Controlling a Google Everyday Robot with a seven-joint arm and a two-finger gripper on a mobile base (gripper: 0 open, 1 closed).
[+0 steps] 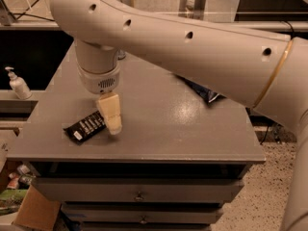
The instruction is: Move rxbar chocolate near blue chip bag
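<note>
The rxbar chocolate [85, 127], a small black bar wrapper with white lettering, lies flat near the front left of the grey table [163, 138]. My gripper [113, 127] hangs straight down from the white arm, its cream tip at the bar's right end, touching or just above the table. The blue chip bag [206, 92] lies at the right rear of the table. It is mostly hidden behind my arm, and only a dark blue corner shows.
A white pump bottle [18, 84] stands on a shelf left of the table. Drawers [139, 192] are below the table's front edge. A cardboard box [36, 211] sits on the floor at the lower left. My arm spans the upper view.
</note>
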